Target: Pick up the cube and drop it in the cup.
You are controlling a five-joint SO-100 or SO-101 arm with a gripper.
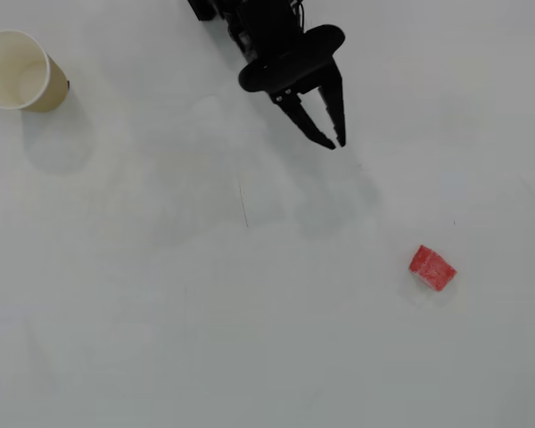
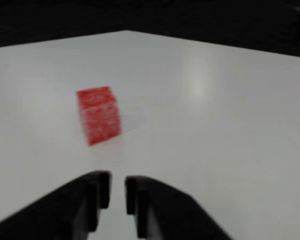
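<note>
Bare white table (image 1: 160, 312), dark surroundings

- No readable text, label, brand, number or sign in the overhead view or the wrist view.
- Nothing printed on the cup (image 1: 22, 71) — plain tan outside, plain cream inside.
- Nothing legible on the cube (image 2: 98, 115) — only pale speckling on red, blurred in the wrist view.
- No lettering on the black gripper (image 1: 334, 143) or the white table (image 1: 160, 312).
</note>
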